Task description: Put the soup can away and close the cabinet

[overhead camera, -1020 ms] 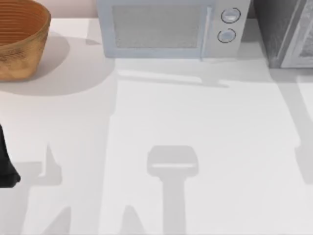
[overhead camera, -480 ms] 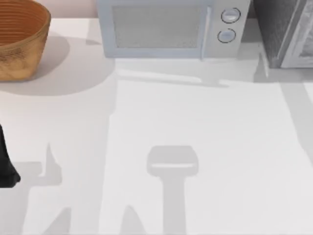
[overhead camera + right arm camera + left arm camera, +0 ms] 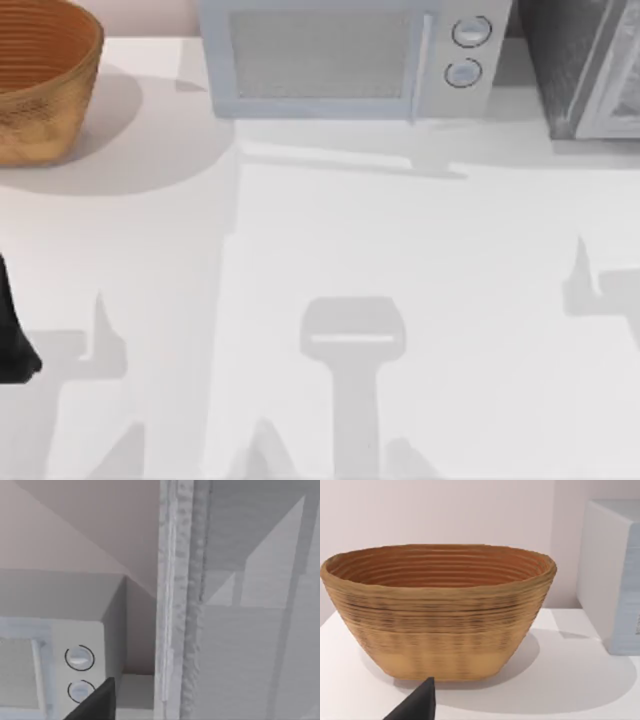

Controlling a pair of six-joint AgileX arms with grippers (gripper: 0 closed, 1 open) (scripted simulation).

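Shadow of my right arm has slid back from the cabinet (image 3: 585,70) across the bench (image 3: 400,230); door looks shut, soup can stowed, I judge. Whether my hands are wide or narrow, I cannot tell.

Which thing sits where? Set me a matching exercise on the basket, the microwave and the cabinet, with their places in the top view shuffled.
Things:
1. basket
2. microwave
3. cabinet

Places in the top view:
a. back right corner
b. back left corner
c. back middle

Pairs: 1-b, 2-c, 3-a
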